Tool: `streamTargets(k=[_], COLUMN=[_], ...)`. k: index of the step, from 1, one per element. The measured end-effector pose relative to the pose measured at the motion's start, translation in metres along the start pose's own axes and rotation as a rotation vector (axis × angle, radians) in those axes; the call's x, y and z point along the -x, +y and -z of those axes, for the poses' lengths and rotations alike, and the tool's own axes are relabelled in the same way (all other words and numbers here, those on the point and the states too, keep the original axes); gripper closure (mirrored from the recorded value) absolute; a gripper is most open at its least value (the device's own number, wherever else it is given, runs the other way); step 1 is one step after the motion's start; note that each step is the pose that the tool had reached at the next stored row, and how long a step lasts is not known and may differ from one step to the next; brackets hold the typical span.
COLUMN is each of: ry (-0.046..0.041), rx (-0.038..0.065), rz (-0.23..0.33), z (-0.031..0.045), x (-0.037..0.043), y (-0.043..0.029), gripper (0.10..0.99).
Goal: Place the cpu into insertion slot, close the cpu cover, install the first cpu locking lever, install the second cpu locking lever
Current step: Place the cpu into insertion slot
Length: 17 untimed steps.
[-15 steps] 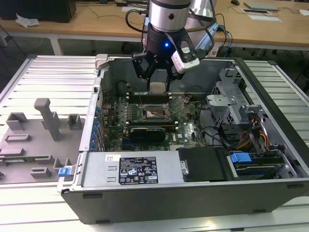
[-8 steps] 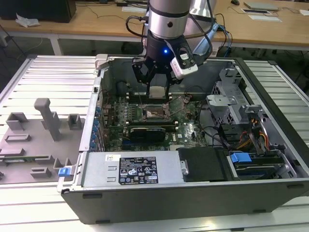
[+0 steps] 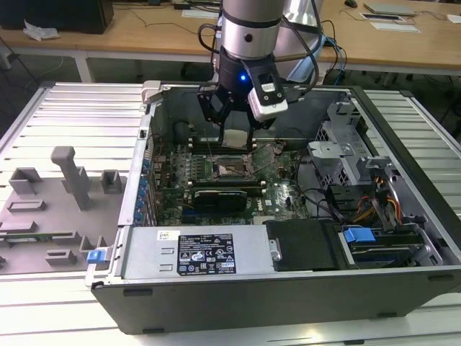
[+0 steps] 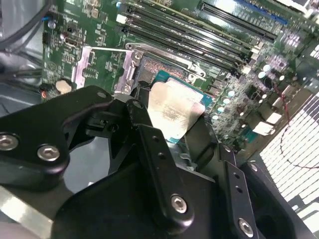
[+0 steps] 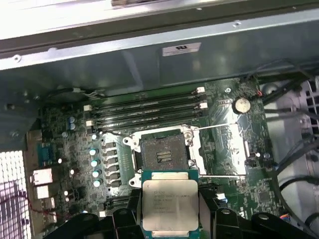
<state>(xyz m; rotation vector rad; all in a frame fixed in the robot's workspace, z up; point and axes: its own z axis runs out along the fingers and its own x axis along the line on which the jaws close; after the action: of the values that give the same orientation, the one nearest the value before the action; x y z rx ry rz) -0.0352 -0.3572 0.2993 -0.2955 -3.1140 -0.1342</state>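
Observation:
My gripper (image 3: 235, 142) hangs inside an open computer case (image 3: 137, 209) and is shut on the cpu (image 3: 236, 136), a flat square chip with a pale metal top. In both wrist views the cpu (image 5: 169, 203) (image 4: 174, 107) sits between the black fingers (image 5: 122, 221), held level above the board. The insertion slot (image 5: 160, 153) (image 3: 232, 168) (image 4: 158, 67) lies open just beyond and below the chip, and nothing sits in it. The cpu cover (image 5: 224, 149) (image 4: 84, 64) is swung open flat beside the slot. Thin wire levers (image 5: 219, 176) stand free along it.
Memory slots (image 5: 149, 107) run just behind the socket. A black ribbed block (image 3: 220, 196) lies in front of it. A power supply (image 3: 194, 252) fills the case's near side. A drive cage with cables (image 3: 353, 166) stands at the exterior view's right, grey fixtures (image 3: 68, 180) at its left.

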Motion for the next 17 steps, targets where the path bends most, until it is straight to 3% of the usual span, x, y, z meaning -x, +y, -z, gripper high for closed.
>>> streamTargets(k=[13,17], ry=[-0.0185,-0.0263], rx=[0.003,0.004], rz=[-0.215,-0.306], z=[-0.0025,-0.0033], x=[0.0001,0.0001], y=[-0.0002,-0.0003], gripper=[0.545,0.545])
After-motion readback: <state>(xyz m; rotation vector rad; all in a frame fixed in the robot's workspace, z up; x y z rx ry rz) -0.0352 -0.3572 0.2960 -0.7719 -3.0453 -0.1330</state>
